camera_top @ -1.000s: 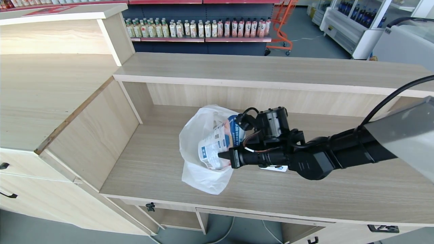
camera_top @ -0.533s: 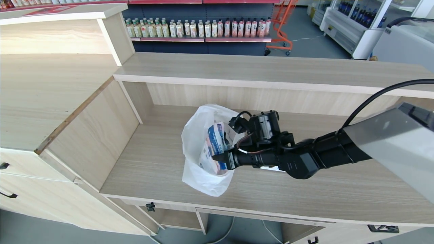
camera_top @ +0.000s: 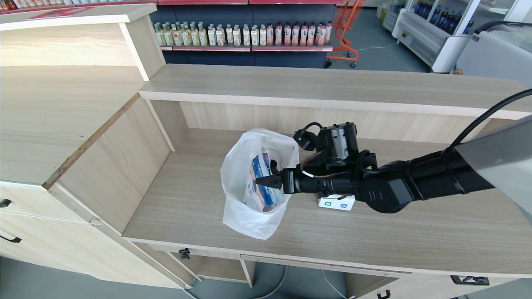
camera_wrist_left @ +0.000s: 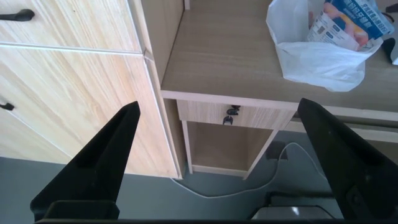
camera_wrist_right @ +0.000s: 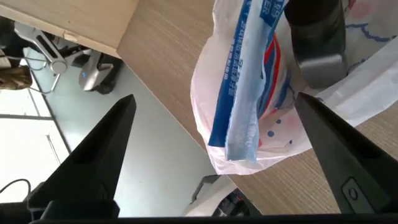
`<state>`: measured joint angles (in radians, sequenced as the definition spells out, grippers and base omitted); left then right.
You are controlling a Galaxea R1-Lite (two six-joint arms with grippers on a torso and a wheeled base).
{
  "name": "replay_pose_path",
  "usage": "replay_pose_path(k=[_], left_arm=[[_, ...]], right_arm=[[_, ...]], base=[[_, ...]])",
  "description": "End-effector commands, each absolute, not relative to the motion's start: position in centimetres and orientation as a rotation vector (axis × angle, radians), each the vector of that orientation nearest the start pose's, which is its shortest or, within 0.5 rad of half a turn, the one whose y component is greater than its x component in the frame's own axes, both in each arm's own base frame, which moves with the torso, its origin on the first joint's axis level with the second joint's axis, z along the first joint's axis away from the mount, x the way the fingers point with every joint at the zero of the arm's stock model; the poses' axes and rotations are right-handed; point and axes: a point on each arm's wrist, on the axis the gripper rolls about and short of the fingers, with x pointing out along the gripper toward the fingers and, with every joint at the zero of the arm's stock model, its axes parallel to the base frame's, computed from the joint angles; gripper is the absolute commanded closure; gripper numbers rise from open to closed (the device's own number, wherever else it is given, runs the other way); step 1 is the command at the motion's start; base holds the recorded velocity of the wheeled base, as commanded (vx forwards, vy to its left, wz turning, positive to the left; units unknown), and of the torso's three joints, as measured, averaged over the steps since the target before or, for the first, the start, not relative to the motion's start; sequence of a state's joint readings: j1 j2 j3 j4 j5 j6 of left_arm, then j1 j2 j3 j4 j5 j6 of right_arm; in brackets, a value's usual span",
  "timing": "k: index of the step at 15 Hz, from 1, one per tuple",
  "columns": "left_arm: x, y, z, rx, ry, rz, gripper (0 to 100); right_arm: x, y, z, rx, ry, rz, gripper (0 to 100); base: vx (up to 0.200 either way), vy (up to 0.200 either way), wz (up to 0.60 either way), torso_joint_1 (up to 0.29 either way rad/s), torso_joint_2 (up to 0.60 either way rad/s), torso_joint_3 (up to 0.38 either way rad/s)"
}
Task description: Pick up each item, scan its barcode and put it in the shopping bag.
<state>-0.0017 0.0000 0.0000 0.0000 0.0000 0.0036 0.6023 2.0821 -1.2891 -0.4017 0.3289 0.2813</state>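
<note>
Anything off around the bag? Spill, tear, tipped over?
Nothing stands out. The shopping bag stands open on the counter, with no tear visible and the packet upright inside; the right gripper is open at its mouth.

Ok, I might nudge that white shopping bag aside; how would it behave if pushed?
Probably floppy: the shopping bag is thin crumpled film, so it would likely buckle before sliding. The packet leaning inside may tip with it.

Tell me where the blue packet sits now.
In the head view, the blue packet sits inside the white shopping bag on the counter, beside the open right gripper, left of a small white box.
</note>
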Motion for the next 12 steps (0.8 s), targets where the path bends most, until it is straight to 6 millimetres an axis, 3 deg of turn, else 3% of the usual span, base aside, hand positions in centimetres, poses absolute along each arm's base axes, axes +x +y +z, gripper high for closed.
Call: replay_pose_path(k=[1, 4, 5, 6, 7, 8, 10, 11, 12], left_arm=[[-2.3, 0.0, 7.5, 0.005, 0.0, -0.002, 0], [-2.3, 0.0, 7.5, 0.003, 0.0, -0.002, 0], [-2.3, 0.0, 7.5, 0.003, 0.0, -0.002, 0], [-2.3, 0.0, 7.5, 0.003, 0.0, -0.002, 0], [-2.3, 0.0, 7.5, 0.003, 0.0, -0.002, 0], [-2.3, 0.0, 7.6, 0.003, 0.002, -0.002, 0], [-2.3, 0.0, 7.6, 0.003, 0.002, -0.002, 0], [-2.3, 0.0, 7.5, 0.003, 0.0, -0.002, 0], [-2.3, 0.0, 7.5, 0.005, 0.0, -0.002, 0]], right_arm=[[31.8, 21.7, 18.6, 0.262, 0.487, 0.833, 0], [27.0, 17.6, 22.5, 0.318, 0.419, 0.819, 0], [26.3, 16.9, 23.0, 0.318, 0.403, 0.811, 0], [24.9, 14.9, 23.6, 0.295, 0.359, 0.77, 0], [23.7, 10.9, 22.8, 0.154, 0.306, 0.591, 0], [22.1, 8.2, 21.9, 0.034, 0.278, 0.413, 0], [14.6, 4.0, 19.3, 0.027, 0.271, 0.107, 0], [11.0, 2.6, 17.2, 0.038, 0.266, 0.044, 0], [6.5, 0.9, 13.6, 0.04, 0.251, -0.045, 0]], base=[[0.0, 0.0, 0.0, 0.0, 0.0, 0.0], [0.0, 0.0, 0.0, 0.0, 0.0, 0.0], [0.0, 0.0, 0.0, 0.0, 0.0, 0.0], [0.0, 0.0, 0.0, 0.0, 0.0, 0.0], [0.0, 0.0, 0.0, 0.0, 0.0, 0.0], [0.0, 0.0, 0.0, 0.0, 0.0, 0.0], [0.0, 0.0, 0.0, 0.0, 0.0, 0.0], [0.0, 0.0, 0.0, 0.0, 0.0, 0.0], [0.0, 0.0, 0.0, 0.0, 0.0, 0.0]])
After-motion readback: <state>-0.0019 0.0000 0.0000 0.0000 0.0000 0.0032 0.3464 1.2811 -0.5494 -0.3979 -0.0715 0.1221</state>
